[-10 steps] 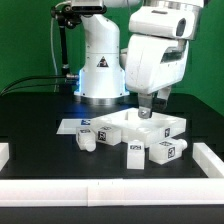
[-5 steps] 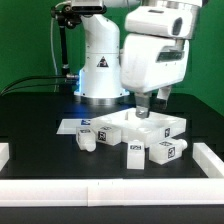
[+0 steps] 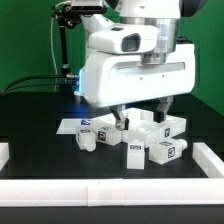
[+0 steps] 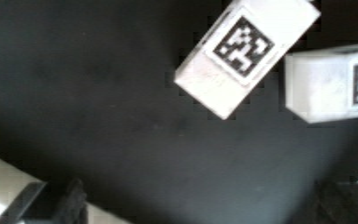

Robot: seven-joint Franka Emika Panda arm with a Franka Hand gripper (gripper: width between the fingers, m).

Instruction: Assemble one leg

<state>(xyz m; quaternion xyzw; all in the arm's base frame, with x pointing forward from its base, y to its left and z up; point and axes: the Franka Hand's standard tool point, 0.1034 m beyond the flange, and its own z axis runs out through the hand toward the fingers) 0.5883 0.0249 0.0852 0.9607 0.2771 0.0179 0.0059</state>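
Marker board [image 3: 68, 125] comes first on my screen, lying flat on the black table [image 3: 35, 145] just off the tabletop [image 3: 140, 130] on the exterior view's left. Beside that same edge of the tabletop lie two tagged white posts. The outer leg [image 3: 87, 141] is a little way off. The inner leg [image 3: 103, 132] is touching or almost touching the tabletop, and I cannot tell which. In front of the tabletop hangs the gripper [image 3: 141, 114], its fingers [image 3: 120, 119] spread wide with nothing between them. The wrist view agrees: the dark fingertips [image 4: 48, 205] stand well apart over bare table. In front of the tabletop, toward the exterior camera, lies the front leg [image 3: 135, 155], and further to the exterior view's right is one tagged block. What matters for my next move is in the wrist view: a slanted leg [image 4: 247, 50] lies flat on the table ahead of the fingertips, not between them, with a neighbouring piece [image 4: 345, 85] just beside it. I judge these to be pieces in front of the tabletop, though I cannot match them for certain. The slanted leg's long axis comes nearer to crossing the line between the fingertips than to lying along it, so I would carry the hand over to the slanted leg, twist slightly, then descend.
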